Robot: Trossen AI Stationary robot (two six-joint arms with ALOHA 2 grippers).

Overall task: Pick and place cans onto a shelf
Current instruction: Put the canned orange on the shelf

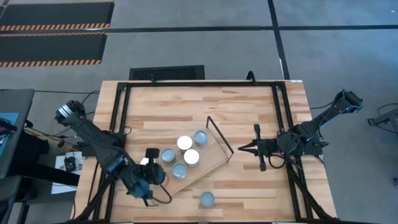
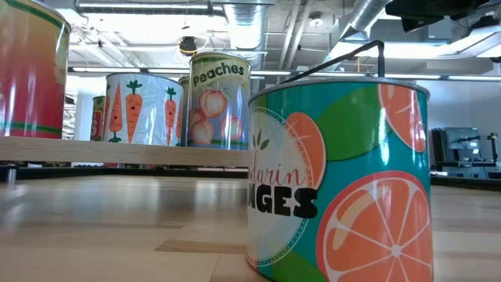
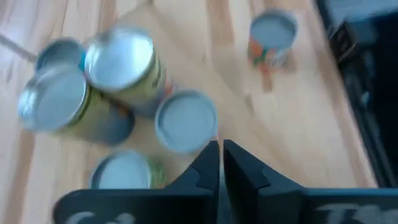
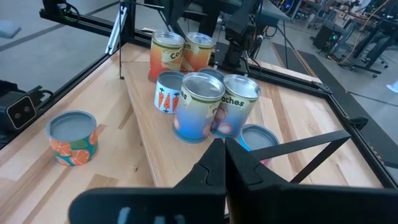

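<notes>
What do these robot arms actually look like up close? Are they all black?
Mostly, yes. Both arms are dark, jointed tubes with black cables looping alongside. The left arm has a silver cap at its outer end. The left gripper and the right gripper each end in two flat, black, angular fingers tapering to narrow tips.

Table: shelf, one can; shelf: cans.

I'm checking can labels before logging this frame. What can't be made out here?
- Mandarin oranges can, low view: label's left cut off by its curve.
- Cans on the shelf, left wrist view: blurred, labels unreadable.
- Corn can, right wrist view: label word partly turned away.
- Can tops, high view: labels hidden.
</notes>
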